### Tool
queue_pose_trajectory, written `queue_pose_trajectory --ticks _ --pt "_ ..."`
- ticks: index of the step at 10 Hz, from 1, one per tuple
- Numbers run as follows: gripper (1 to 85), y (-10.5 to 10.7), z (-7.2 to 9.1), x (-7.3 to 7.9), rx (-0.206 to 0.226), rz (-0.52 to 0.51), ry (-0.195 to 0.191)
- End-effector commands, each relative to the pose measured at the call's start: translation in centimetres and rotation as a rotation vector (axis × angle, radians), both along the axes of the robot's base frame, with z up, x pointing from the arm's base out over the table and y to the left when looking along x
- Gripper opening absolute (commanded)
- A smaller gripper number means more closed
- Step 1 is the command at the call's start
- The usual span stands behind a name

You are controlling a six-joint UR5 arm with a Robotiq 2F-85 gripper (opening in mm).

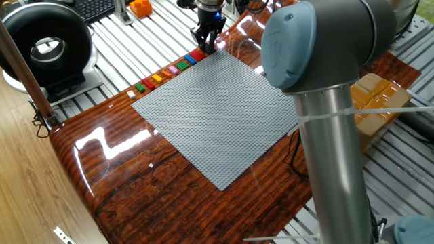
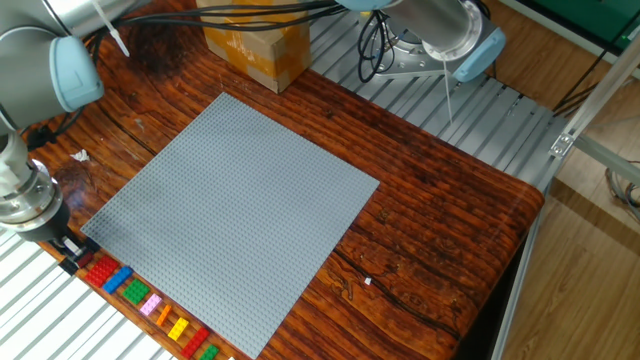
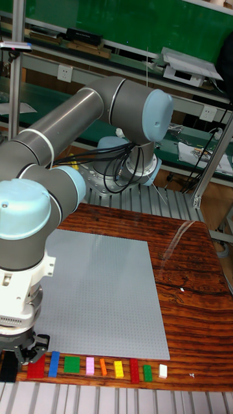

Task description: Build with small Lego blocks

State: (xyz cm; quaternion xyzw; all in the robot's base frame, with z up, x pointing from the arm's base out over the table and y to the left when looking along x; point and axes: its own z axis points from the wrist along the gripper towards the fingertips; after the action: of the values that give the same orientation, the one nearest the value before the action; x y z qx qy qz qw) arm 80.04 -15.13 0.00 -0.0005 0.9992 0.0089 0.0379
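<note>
the gripper [image 3: 26,358] hangs low over one end of a row of small lego blocks [image 3: 90,367], its dark fingers [image 3: 33,354] pointing down at the wooden table [image 3: 188,304]. in the tall fixed view the fingers sit at a black block, with a red block just to one side of them and a blue block [image 3: 54,363] beyond it. the fingers stand a little apart, but whether they close on anything or touch a block cannot be told from these views.

from the gripper the row runs on in a line along the table's edge: after the blue block come a green block [image 3: 72,365], a pink one [image 3: 90,365], a thin orange one [image 3: 103,367], a yellow one [image 3: 118,369], another red one [image 3: 134,370], a small green one [image 3: 147,372] and a white one [image 3: 163,370] at the far end. the blocks lie flat and near each other, most of them with small gaps between.

a large grey studded plate [image 3: 97,294] lies just beside the gripper, its near edge running along the row of blocks. well away from the gripper, across the plate, a cardboard box [image 2: 255,45] stands on the table. in one fixed view the gripper [image 1: 206,45] sits at the plate's far corner, with an orange object [image 1: 140,7] beyond it on the slatted metal surface [image 1: 115,37].
</note>
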Motion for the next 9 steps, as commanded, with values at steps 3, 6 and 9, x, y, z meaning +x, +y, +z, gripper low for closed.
queue_pose_trajectory --ticks 3,6,9 --pt "32.0 -0.43 -0.12 0.28 -0.009 -0.028 -0.006" --pt "14.0 -0.80 0.29 -0.06 -0.025 -0.071 0.002" --pt "1.0 -1.22 0.46 0.16 -0.044 -0.109 -0.005"
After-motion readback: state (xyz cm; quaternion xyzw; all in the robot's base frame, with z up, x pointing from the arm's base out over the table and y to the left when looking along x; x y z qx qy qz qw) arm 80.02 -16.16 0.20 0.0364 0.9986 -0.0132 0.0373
